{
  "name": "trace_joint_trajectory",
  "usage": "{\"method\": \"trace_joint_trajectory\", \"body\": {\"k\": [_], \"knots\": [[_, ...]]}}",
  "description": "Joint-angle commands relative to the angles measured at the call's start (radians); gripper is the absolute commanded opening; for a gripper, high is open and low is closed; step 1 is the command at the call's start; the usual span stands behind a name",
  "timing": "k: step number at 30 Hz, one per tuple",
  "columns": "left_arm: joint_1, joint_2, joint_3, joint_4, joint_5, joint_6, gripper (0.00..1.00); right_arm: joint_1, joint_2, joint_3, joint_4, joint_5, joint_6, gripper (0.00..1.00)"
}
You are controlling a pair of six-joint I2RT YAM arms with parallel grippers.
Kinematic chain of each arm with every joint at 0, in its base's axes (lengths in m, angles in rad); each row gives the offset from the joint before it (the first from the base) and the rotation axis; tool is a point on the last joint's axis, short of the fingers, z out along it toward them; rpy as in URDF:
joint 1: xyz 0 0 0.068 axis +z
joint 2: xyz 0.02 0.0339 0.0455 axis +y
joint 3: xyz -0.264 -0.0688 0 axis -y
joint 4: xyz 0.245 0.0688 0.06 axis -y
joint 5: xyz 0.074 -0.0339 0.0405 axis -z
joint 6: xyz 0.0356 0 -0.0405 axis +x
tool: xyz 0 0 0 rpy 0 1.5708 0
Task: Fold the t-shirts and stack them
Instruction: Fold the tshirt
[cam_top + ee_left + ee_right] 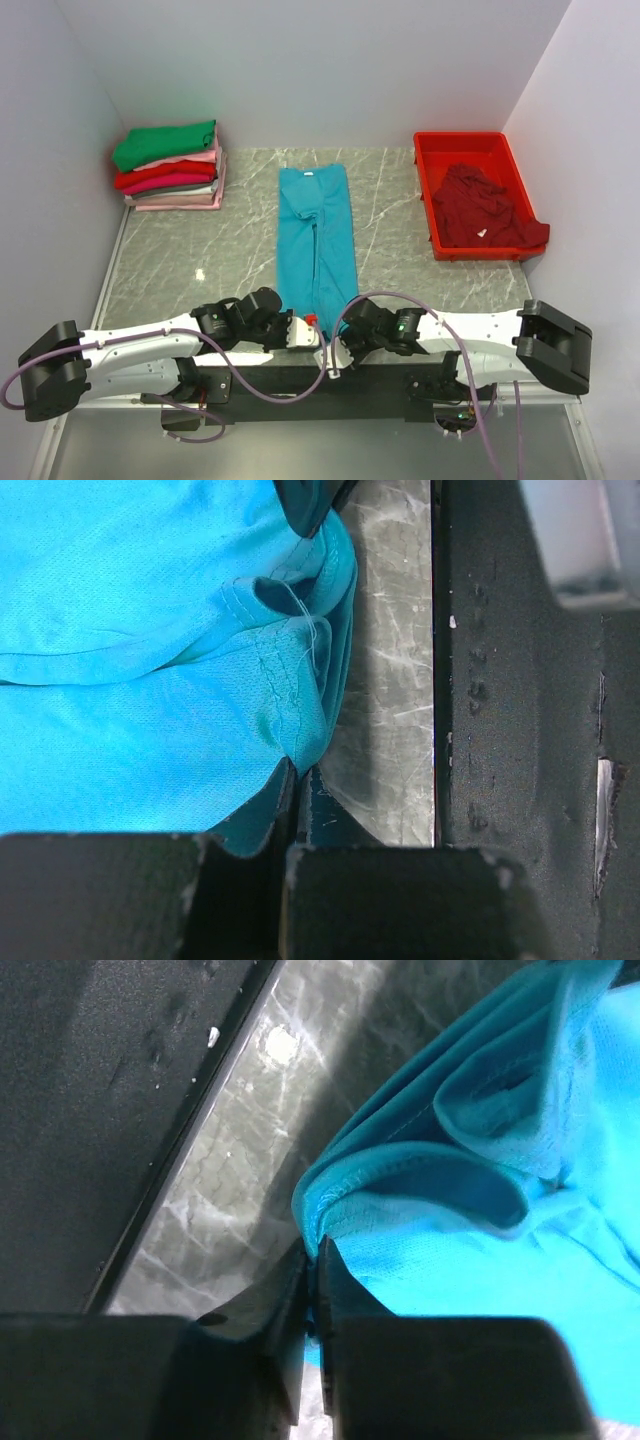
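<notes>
Two grippers, one garment held at the table's near edge

Item 1, teal-blue t-shirt (318,235): lies as a long narrow strip down the middle of the grey marbled table (200,250), collar end toward the back wall, hem end at the near edge between the two arms.

Item 2, left gripper (298,780): jaws closed narrow, with a fold of the teal hem pinched between them. Its wrist view shows the stitched seam bunched just above the fingertips, and bare table running beside the cloth up to the black rail (520,730).

Item 3, right gripper (316,1255): jaws drawn together on the other corner of the same hem; the cloth edge curls over right at the fingertips. Only this wrist view shows that contact, since from above the arm covers it.

Item 4, stack of folded t-shirts (172,180): back left corner, close to the left wall, green t-shirt (165,145) on top. Seen from above only.

Item 5, red tray (428,190): back right, close to the right wall, holding the crumpled dark maroon t-shirt (485,210), one part of it draped over the near right rim.

Open room: bare table on both sides of the teal strip, between it and the stack and between it and the tray
</notes>
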Motion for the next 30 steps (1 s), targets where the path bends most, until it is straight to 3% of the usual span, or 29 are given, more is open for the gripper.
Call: {"method": "trace_joint_trajectory", "body": {"k": [1, 7, 11, 17, 20, 30], "knots": [[-0.007, -0.014, -0.004, 0.032, 0.033, -0.012, 0.0, 0.006, -0.011, 0.006, -0.073, 0.005, -0.003, 0.09], [-0.007, 0.008, 0.032, -0.009, 0.101, 0.007, 0.0, 0.004, -0.155, 0.014, -0.217, -0.081, -0.028, 0.0], [-0.01, 0.075, 0.116, -0.083, 0.186, 0.043, 0.01, 0.004, -0.21, 0.058, -0.394, -0.15, -0.055, 0.0], [-0.012, 0.112, 0.153, -0.088, 0.217, 0.057, 0.0, -0.028, -0.259, 0.084, -0.438, -0.186, -0.034, 0.0], [-0.009, 0.123, 0.162, -0.057, 0.184, 0.089, 0.0, -0.097, -0.261, 0.11, -0.439, -0.192, -0.04, 0.0], [0.175, 0.255, 0.268, -0.037, 0.217, 0.213, 0.0, -0.465, -0.106, 0.323, -0.456, -0.328, -0.181, 0.0]]}}
